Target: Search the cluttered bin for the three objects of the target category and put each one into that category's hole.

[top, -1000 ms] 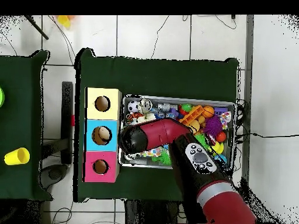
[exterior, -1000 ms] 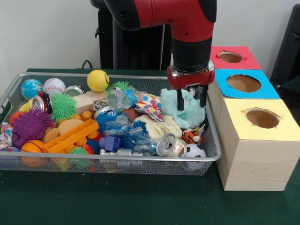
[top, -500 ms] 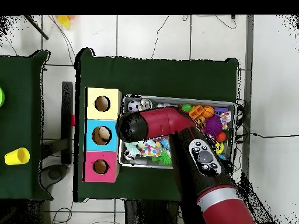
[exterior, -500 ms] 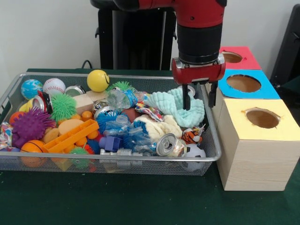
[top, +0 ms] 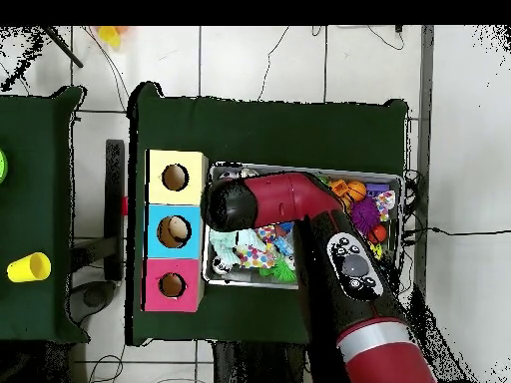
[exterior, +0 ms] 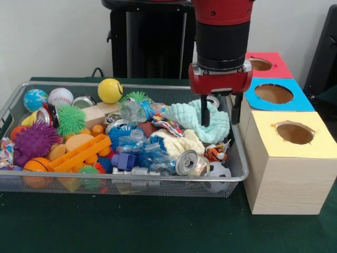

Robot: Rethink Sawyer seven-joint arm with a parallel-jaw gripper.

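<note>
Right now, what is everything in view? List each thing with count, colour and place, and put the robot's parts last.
wire bin: one, grey mesh, on the green table
sorting boxes: three, wooden, beside the bin; tops red, blue, yellow, one hole each
terry cloth: one, mint green, in the bin beside the boxes
smiley ball: one, yellow, back of the bin
baseball: one, white, back corner
spiky balls: purple, green, far end from the boxes
drink can: one, silver, front of the bin
tiger toy: one, orange striped, front
yellow cup: one, on a side table
gripper: one, red and black, open, over the cloth
</note>
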